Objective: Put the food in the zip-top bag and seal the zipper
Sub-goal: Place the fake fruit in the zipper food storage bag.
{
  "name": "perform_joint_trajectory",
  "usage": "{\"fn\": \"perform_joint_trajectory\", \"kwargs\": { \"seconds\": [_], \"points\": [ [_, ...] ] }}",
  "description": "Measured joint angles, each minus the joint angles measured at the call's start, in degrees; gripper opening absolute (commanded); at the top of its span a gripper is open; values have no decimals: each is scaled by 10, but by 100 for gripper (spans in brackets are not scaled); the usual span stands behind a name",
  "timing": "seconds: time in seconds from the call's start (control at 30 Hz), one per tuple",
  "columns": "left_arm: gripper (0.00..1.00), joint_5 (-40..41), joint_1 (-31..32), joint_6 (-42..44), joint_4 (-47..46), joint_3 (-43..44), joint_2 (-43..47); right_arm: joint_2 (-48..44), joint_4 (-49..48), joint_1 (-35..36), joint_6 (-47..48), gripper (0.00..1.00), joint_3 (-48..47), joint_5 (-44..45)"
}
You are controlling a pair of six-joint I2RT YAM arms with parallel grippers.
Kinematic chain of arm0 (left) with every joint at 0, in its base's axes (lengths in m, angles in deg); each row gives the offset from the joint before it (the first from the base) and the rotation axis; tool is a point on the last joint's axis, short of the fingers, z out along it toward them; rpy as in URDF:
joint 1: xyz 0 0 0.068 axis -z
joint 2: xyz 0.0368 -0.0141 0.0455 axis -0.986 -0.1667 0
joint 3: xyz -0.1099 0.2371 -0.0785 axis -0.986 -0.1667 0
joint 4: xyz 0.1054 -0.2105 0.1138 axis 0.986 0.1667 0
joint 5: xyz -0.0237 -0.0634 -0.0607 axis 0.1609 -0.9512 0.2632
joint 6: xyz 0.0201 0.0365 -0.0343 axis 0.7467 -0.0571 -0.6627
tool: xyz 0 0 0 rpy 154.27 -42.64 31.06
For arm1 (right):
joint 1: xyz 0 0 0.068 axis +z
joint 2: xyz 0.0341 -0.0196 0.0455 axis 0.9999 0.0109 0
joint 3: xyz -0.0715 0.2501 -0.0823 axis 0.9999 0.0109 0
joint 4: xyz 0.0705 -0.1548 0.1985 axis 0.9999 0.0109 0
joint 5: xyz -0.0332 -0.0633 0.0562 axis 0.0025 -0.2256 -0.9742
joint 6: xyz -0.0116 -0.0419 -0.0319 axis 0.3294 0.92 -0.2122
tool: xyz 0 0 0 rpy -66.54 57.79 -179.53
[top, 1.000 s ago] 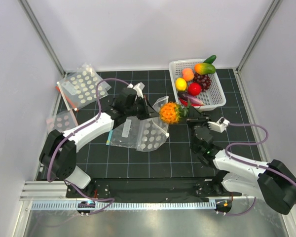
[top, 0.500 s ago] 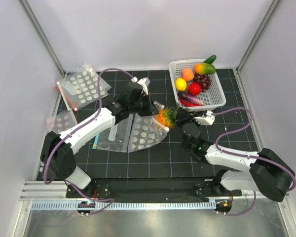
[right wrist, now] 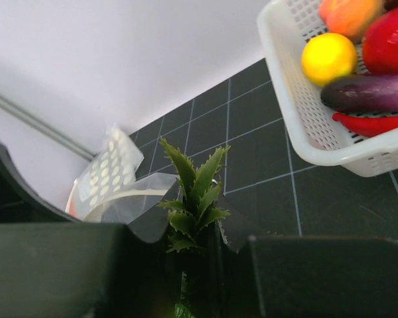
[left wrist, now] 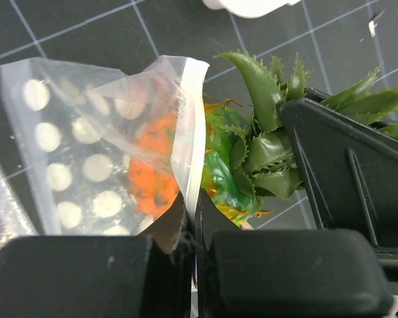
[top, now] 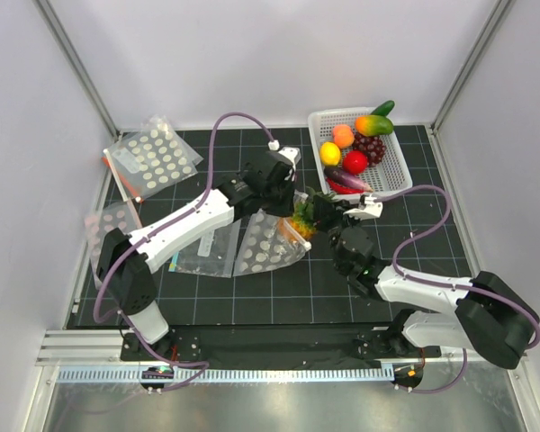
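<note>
The pineapple [left wrist: 152, 169] looks light, hard and glossy, so its body is probably slippery and its leafy crown the surer hold. It is held up just beside the basket [right wrist: 304, 132], half inside the mouth of the thin, floppy zip-top bag [left wrist: 73, 172]. The right gripper [right wrist: 192, 245] has its jaws narrowly parted, clamping the crown. The left gripper [left wrist: 192, 225] has its jaws pinched tight on the bag's lip.

The left arm [top: 189, 220] reaches forward and toward the centre, wrist angled down. The left gripper [left wrist: 192, 232] has its jaws pressed together on the edge of the zip-top bag [left wrist: 86, 165]. The right arm [top: 423, 290] lies low, forearm running leftward. The right gripper [right wrist: 186, 265] clamps the pineapple [right wrist: 192, 199] by its crown. The two grippers stand almost tip to tip.
</note>
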State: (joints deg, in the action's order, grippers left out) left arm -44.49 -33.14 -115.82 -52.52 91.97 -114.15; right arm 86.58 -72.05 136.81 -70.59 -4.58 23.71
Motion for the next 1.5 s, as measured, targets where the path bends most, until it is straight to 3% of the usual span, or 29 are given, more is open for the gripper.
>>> {"fn": "perform_joint_trajectory", "kwargs": {
  "seconds": [0.17,0.47,0.63,1.03,1.27,1.5],
  "points": [
    [4,2,3,28,24,3,0,0,-77,-3,72,1,36,-88],
    [1,2,6,53,47,3,14,-45,-64,-7,183,1,41,-258],
    [0,-13,5,65,52,3,30,-46,-113,-8,216,1,57,-336],
    [1,-110,-3,72,-8,-28,79,-98,-181,-14,235,1,84,-482],
    [1,-205,-12,61,-68,-48,90,-107,-246,-79,210,1,110,-566],
    [1,-245,-25,31,-127,-94,111,-80,-288,-101,162,1,125,-560]
  ]
}}
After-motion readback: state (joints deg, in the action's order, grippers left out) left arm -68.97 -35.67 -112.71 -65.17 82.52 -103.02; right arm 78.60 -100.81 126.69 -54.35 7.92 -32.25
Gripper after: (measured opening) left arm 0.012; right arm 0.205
